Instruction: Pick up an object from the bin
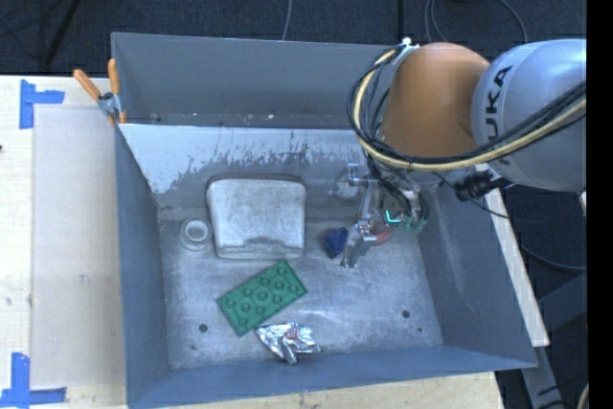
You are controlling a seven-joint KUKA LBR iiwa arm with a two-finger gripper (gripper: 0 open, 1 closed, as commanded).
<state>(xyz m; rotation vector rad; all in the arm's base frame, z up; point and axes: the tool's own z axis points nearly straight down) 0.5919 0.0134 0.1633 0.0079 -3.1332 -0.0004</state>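
Note:
My gripper (pixel 351 254) hangs low over the right middle of the bin, under the orange cover. A small dark blue object (pixel 333 242) lies on the floor just to the gripper's left, touching or nearly touching its tip. Left of that sits a pale grey rounded rectangular block (pixel 257 216). A green studded building plate (pixel 261 295) lies tilted on the floor, nearer the front than the gripper and to its left.
A small clear ring (pixel 195 232) rests at the left of the grey block. A crumpled piece of silver foil (pixel 287 340) lies near the front wall. The arm and its cables cover the bin's right rear corner.

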